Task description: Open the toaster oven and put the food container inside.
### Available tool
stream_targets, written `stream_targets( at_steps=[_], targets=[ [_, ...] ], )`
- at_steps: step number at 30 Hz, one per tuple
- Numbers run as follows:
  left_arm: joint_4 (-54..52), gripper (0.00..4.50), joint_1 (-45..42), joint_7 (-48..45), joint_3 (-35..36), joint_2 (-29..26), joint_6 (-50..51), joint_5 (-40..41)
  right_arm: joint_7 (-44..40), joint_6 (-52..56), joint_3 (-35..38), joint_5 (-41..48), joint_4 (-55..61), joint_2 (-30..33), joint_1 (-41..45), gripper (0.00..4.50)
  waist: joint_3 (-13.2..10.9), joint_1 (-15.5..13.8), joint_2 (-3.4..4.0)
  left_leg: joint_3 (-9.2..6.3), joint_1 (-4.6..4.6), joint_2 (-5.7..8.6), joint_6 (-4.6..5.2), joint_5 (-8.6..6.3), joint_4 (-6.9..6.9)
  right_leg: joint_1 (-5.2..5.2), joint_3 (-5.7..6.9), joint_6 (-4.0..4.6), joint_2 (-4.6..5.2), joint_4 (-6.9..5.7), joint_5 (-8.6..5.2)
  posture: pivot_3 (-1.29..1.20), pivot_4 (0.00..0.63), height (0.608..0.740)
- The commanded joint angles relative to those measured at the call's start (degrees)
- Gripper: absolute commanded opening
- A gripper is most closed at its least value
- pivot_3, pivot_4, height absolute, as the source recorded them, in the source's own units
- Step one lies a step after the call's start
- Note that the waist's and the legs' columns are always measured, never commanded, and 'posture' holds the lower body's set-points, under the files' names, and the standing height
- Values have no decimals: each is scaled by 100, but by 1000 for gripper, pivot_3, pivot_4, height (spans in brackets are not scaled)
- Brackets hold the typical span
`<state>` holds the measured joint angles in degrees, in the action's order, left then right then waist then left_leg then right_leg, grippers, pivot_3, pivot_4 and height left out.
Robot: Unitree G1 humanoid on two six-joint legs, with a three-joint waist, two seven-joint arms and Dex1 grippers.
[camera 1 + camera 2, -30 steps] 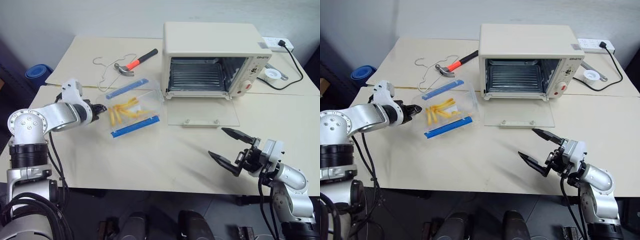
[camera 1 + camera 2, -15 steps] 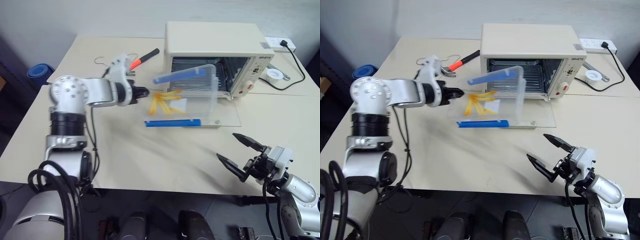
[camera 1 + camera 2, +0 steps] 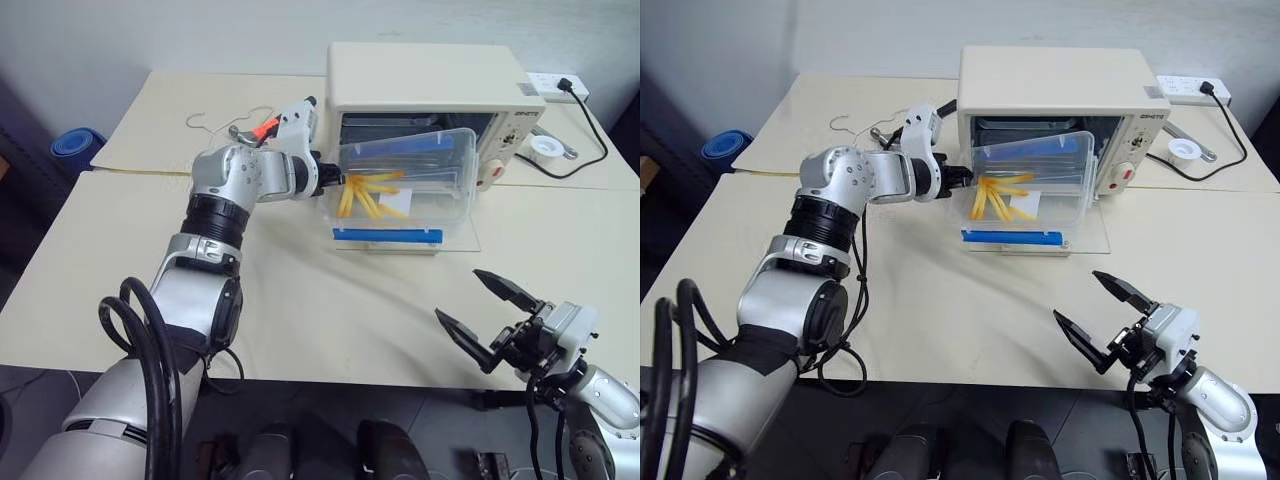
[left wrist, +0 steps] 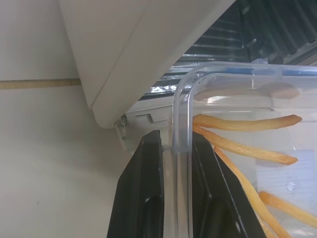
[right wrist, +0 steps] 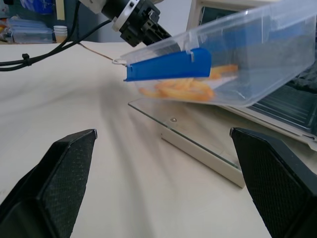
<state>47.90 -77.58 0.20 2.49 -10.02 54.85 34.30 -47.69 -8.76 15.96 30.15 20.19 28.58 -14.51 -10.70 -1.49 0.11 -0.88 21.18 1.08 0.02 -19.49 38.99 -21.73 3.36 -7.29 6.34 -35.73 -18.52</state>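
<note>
Food container [image 3: 405,185] held tilted in air over the lowered glass door, at the toaster oven [image 3: 430,100] mouth. Left gripper [image 4: 173,163] clamped on its end wall. Right gripper [image 3: 490,315] spread wide, near table edge.

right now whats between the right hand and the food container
Bare tabletop, then the oven's lowered glass door, seen in the right wrist view. The open right hand hangs apart from the food container.
</note>
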Motion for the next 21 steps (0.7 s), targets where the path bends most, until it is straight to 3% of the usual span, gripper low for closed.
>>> stream_targets(
  at_steps=[1,9,14,18,21],
  targets=[
    [224,612,-340,-263,260,163,-499,-268,175,-17,5,-48,264,-73,-7,4500,0,0,-1,0,1,0,1,0,0,0,0,0,0,1,0,0,150,740],
    [341,2944,-305,-260,1033,311,-1321,-370,312,34,-29,-80,448,-116,-179,4500,-3,2,-4,-1,1,1,2,1,0,0,2,-1,3,-2,0,0,150,740],
    [-349,4285,-47,-1064,1644,170,-1364,182,305,10,25,-64,272,-44,87,4500,-3,38,-4,5,0,-1,3,4,3,-7,-1,-1,3,-12,1,0,150,740],
    [-1098,4285,438,-1921,1502,-392,-1062,181,403,126,117,4,168,-32,378,4500,-2,106,-3,10,0,-4,2,5,2,-17,-9,-1,1,-21,1,0,150,740],
    [-1811,4285,1123,-3151,908,-1185,-1254,-159,343,595,145,316,296,137,450,4500,0,181,1,9,-3,-5,-1,6,-5,-23,-18,0,-2,-26,1,0,150,740]
  ],
)
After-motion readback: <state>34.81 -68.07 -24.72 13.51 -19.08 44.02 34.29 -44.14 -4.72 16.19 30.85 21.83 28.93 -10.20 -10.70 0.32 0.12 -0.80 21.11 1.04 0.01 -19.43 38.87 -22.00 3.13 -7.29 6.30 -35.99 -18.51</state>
